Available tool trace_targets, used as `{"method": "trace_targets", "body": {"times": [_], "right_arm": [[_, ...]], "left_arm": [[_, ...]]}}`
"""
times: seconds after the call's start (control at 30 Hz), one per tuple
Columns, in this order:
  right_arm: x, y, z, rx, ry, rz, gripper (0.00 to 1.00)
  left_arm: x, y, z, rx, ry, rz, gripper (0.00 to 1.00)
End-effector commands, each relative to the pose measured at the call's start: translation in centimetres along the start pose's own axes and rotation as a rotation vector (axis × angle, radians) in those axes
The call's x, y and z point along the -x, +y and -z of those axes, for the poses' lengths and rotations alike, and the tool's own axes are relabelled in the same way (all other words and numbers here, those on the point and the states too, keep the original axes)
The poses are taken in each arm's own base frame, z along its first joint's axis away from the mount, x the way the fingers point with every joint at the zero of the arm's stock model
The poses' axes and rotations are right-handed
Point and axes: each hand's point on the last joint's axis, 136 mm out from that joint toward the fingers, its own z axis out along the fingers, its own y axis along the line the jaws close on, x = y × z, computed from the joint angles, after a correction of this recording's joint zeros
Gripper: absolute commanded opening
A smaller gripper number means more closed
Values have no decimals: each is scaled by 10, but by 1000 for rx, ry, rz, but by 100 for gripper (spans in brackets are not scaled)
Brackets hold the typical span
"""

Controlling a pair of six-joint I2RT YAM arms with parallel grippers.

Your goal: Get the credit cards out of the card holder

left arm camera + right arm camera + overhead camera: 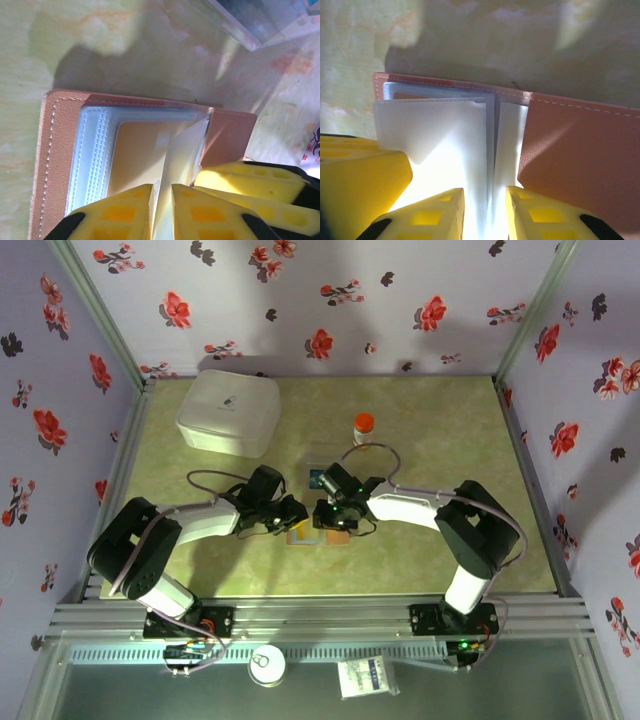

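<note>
The card holder (pixel 322 536) lies open on the table between both grippers, brown outside with clear plastic sleeves inside (pixel 60 150). A yellowish-tan credit card (pixel 137 155) sits in one sleeve. My left gripper (pixel 161 187) is part open around a clear sleeve page that stands up from the holder; from above the left gripper (pixel 297 517) is at the holder's left edge. My right gripper (pixel 485 192) has several whitish sleeve pages between its fingers, beside the brown cover (pixel 580 160). The right gripper (pixel 332 520) almost touches the left one.
A clear plastic tray (pixel 260 22) with something bluish in it lies just beyond the holder (pixel 322 478). A large white lidded box (pixel 228 412) stands at the back left. A small orange-capped bottle (pixel 364 428) stands behind the tray.
</note>
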Motion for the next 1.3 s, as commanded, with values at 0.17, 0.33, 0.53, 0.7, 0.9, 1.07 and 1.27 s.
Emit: {"method": "trace_targets", "body": {"times": [0.17, 0.33, 0.53, 0.7, 0.9, 1.07, 1.27], "right_arm": [[6, -14, 31, -69, -73, 21, 28], [11, -21, 45, -83, -109, 19, 28], [17, -33, 61, -81, -149, -2, 29], [20, -47, 74, -86, -175, -25, 32], [20, -62, 88, -97, -197, -43, 34], [17, -71, 94, -114, -202, -48, 37], [14, -72, 96, -99, -211, -58, 37]], "left_arm": [[-3, -26, 8, -46, 13, -37, 17], [-4, -38, 7, -51, 22, -55, 23], [-7, -49, 2, -56, 31, -62, 32], [-10, -59, -5, -58, 44, -73, 43], [-13, -71, -22, -56, 68, -84, 49], [-20, -75, -36, -40, 94, -90, 52], [-22, -76, -41, -30, 105, -96, 54]]}}
